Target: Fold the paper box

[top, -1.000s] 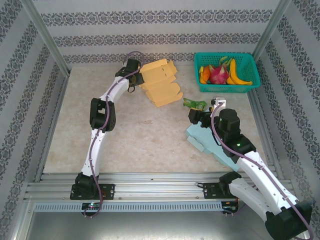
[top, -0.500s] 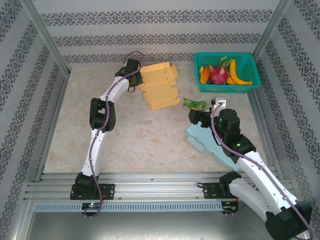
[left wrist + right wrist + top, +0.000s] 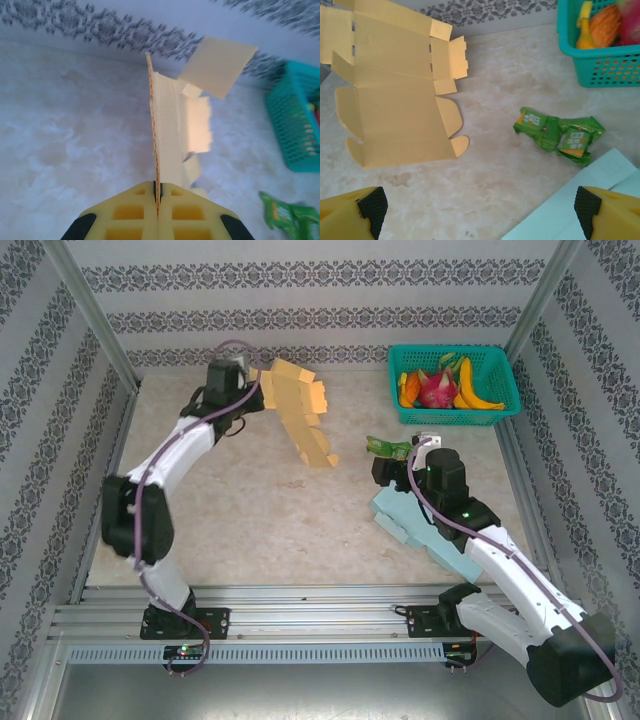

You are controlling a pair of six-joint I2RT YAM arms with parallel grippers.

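Observation:
The paper box (image 3: 300,415) is a flat, unfolded yellow cardboard blank at the back of the table. It hangs tilted, with one end raised and its lower corner down near the table. My left gripper (image 3: 252,375) is shut on its upper edge. In the left wrist view the thin cardboard edge (image 3: 172,150) runs straight out from between the closed yellow fingers of the left gripper (image 3: 157,190). My right gripper (image 3: 385,472) stands open to the right of the box, holding nothing. The right wrist view shows the box's flaps (image 3: 395,120) beyond the right gripper (image 3: 480,207).
A teal basket (image 3: 460,416) of fruit sits at the back right. Two green snack packets (image 3: 390,448) lie just beyond the right gripper. A light blue sheet (image 3: 420,525) lies under the right arm. Patterned walls and metal rails enclose the table.
The left gripper closed on the box's edge and the left arm swung left and up, lifting the blank from flat to hanging tilted. The right arm shifted slightly left.

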